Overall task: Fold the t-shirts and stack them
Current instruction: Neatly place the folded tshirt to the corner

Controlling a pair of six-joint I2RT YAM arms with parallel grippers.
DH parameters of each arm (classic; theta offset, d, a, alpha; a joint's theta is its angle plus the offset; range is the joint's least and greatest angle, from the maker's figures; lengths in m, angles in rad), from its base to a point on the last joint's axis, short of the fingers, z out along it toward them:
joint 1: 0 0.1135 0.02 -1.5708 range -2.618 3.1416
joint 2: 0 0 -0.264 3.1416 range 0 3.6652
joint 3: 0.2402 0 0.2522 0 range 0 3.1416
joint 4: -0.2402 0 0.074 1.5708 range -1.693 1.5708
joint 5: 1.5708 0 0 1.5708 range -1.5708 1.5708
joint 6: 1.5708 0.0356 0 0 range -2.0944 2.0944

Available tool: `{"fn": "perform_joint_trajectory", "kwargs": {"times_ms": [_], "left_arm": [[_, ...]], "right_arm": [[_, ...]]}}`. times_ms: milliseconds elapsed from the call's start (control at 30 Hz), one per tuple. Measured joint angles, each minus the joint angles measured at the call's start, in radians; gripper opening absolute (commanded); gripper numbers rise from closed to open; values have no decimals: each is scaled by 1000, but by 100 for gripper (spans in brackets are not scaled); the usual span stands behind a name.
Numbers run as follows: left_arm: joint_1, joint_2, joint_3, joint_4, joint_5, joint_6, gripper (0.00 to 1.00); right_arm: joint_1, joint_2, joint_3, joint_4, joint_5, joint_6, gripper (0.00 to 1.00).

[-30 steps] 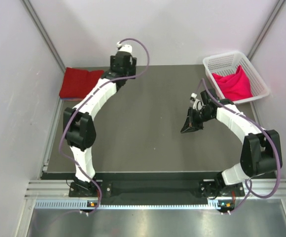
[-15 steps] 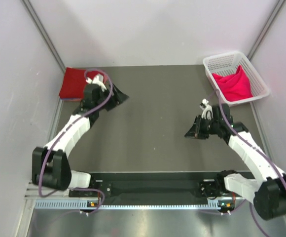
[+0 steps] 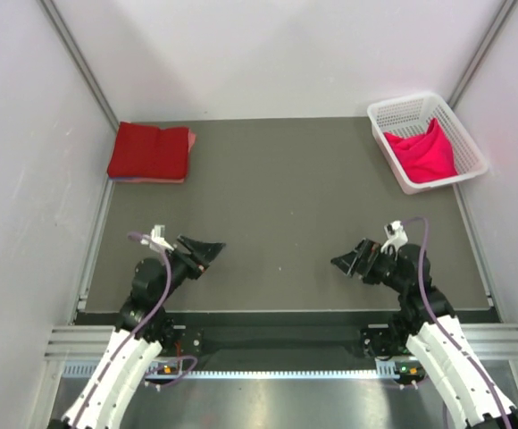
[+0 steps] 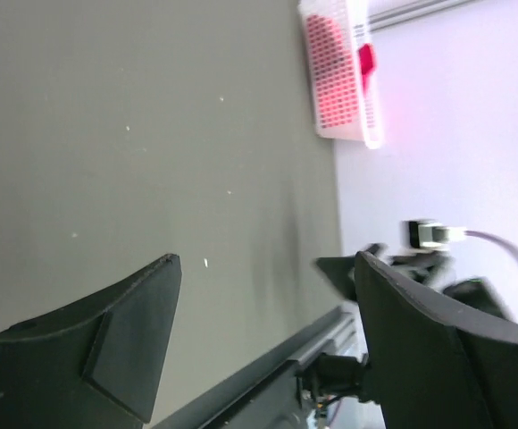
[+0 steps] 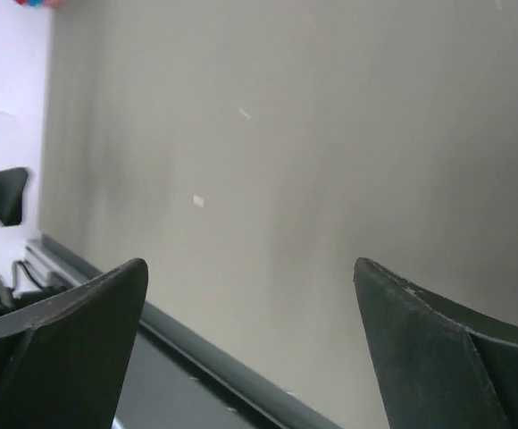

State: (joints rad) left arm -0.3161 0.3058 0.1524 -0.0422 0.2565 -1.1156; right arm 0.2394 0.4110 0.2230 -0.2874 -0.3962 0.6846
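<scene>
Shirts [image 3: 149, 152] stacked far left, pink shirt [image 3: 424, 154] in basket [image 3: 400, 114]

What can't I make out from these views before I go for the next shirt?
- Top view: the red shirt covers the pile. Only thin edges peek out, so the shirts beneath can't be counted.
- Top view: the bunched pink shirt hides anything under it in the basket.
- Left wrist view: the basket's lattice wall screens its contents.
- Right wrist view: the top edge cuts off the pile.
</scene>
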Motion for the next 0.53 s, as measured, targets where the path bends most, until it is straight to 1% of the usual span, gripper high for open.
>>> {"fn": "perform_joint_trajectory", "kwargs": {"times_ms": [100,133,167,233,300,433,533], "left_arm": [[0,-217,-77,-75,-4,-59,85],[0,-238,-83,-85,4,-63,85],[0,-233,-85,-86,14,-64,85],[0,-223,-93,-85,35,-73,86],[0,-246,-105,-83,60,-98,86],[0,-263,-108,1,104,-170,85],[0,-275,-108,44,122,-197,86]], "right_arm": [[0,-61,-134,43,0,37,100],[0,-78,-166,46,0,56,100],[0,-92,-193,63,-5,87,100],[0,-121,-194,92,-8,110,100],[0,-158,-194,125,-9,130,100],[0,-185,-194,138,-10,139,99],[0,-216,-195,135,-16,140,100]]}}
